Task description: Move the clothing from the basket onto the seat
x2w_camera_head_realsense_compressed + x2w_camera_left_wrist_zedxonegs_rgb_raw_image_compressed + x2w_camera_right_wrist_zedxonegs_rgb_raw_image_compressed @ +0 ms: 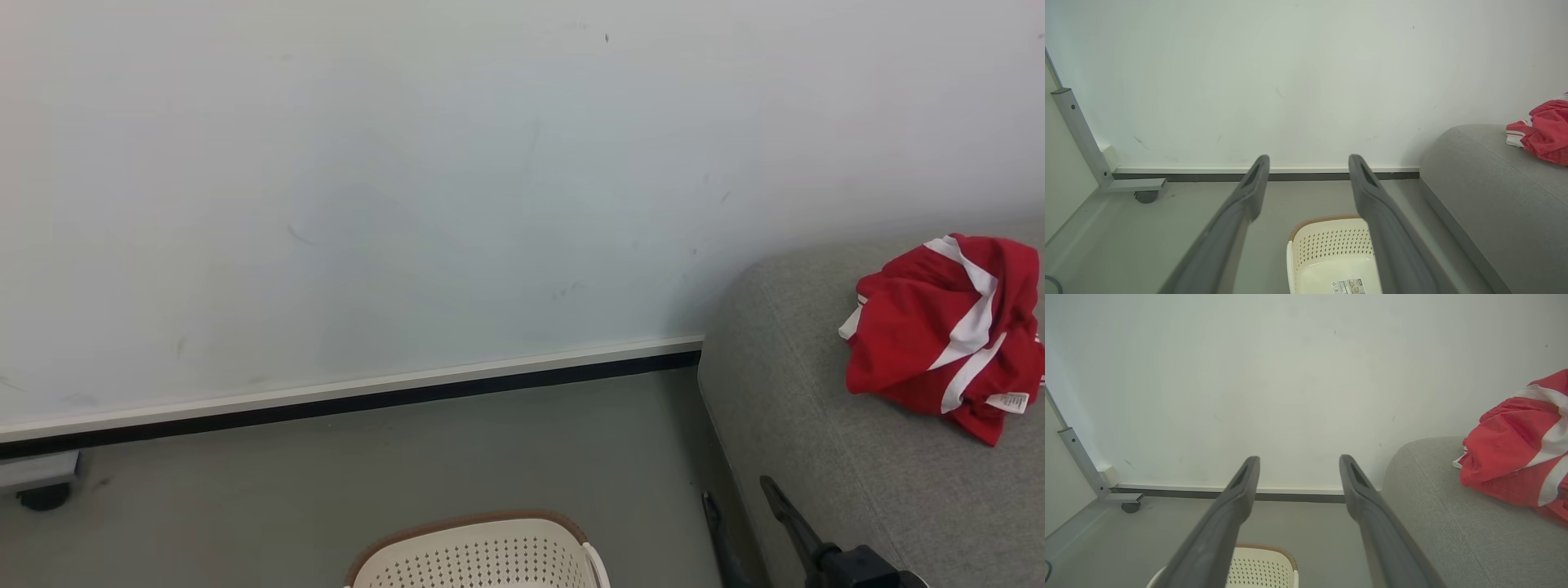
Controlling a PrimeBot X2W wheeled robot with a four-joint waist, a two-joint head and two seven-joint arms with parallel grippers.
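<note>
Clothing [939,327] lay crumpled in a red heap on the seat [857,474], near its rounded end. Basket [482,559] stood on the floor [408,457] beside that end, a label visible on its bottom. Left gripper [1309,160] and right gripper [1298,460] had fingers spread apart and held nothing.

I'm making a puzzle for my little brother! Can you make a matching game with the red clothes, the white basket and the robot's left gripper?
Things:
1. bright red clothing with white stripes
2. cream-white plastic basket with small holes
3. left gripper with two dark fingers

Places or states:
A. open, holding nothing
B. lying on the grey-green fabric seat
C. standing on the grey floor

Pairs: 1-B, 2-C, 3-A.
</note>
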